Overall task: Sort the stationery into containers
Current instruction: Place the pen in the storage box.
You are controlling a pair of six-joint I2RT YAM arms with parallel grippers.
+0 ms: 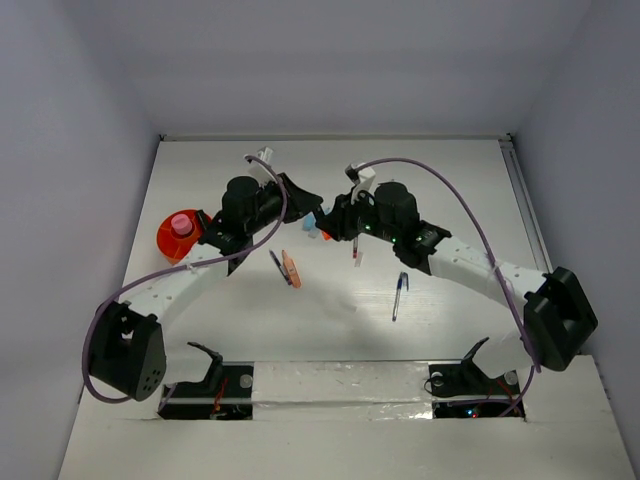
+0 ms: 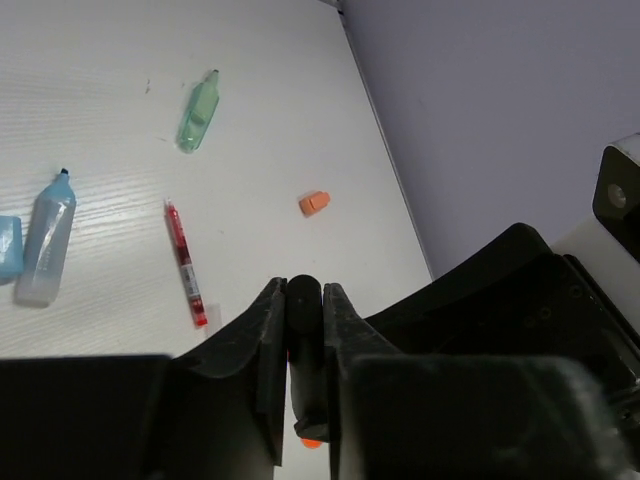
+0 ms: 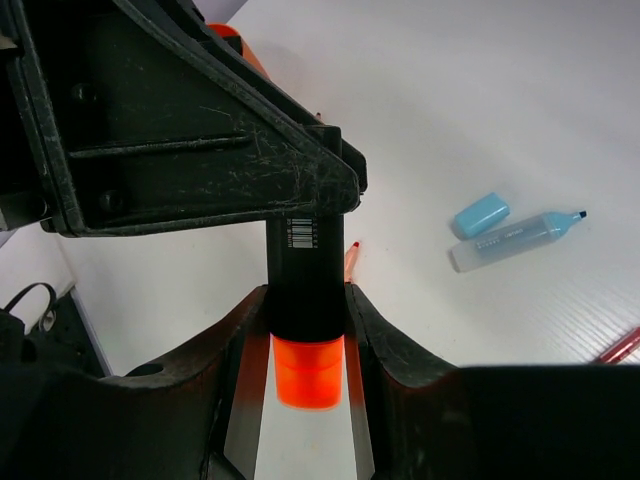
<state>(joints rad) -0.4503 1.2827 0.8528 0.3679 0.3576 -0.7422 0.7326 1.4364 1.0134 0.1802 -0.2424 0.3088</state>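
The black marker (image 3: 305, 265) is held well right of the orange-red pot (image 1: 178, 236). Its long axis lies along the fingers of the right gripper (image 3: 307, 305), orange end pointing wristward. That gripper and the left gripper (image 2: 303, 292) both clamp its barrel, jaws narrow.

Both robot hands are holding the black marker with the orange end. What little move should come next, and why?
Probably the right gripper should open its jaws. Both grippers clamp the same marker, and the left gripper is on the side of the orange pot, so that arm could then carry the marker over to it.
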